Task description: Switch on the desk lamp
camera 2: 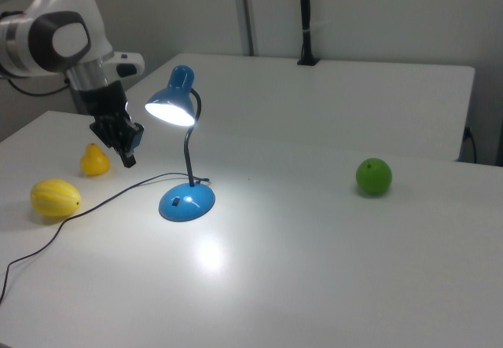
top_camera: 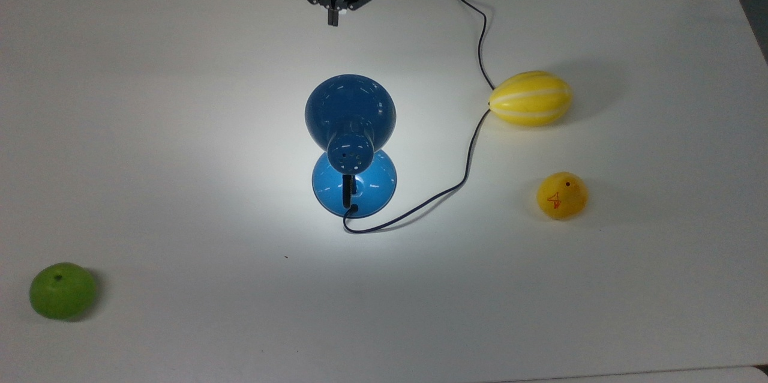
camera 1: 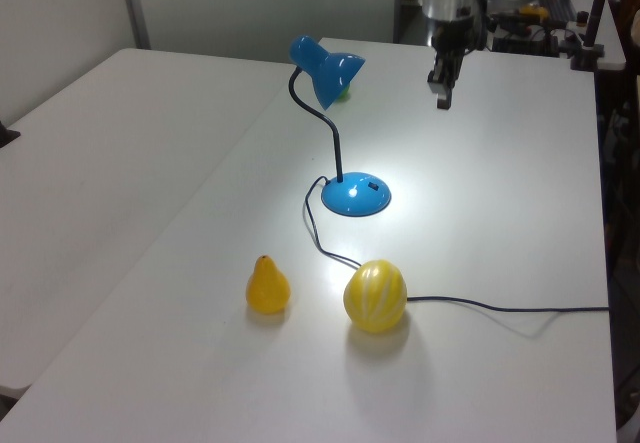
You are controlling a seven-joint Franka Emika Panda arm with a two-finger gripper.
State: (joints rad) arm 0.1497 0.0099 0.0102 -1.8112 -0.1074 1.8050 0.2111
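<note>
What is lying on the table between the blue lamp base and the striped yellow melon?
In the top view, just the thin black cord runs from the desk lamp base toward the striped yellow melon, passing its left tip. Otherwise the white table is bare there.

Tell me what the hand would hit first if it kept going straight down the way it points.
Probably bare table. The hand points down, clear of the lamp, though depth is hard to judge.
</note>
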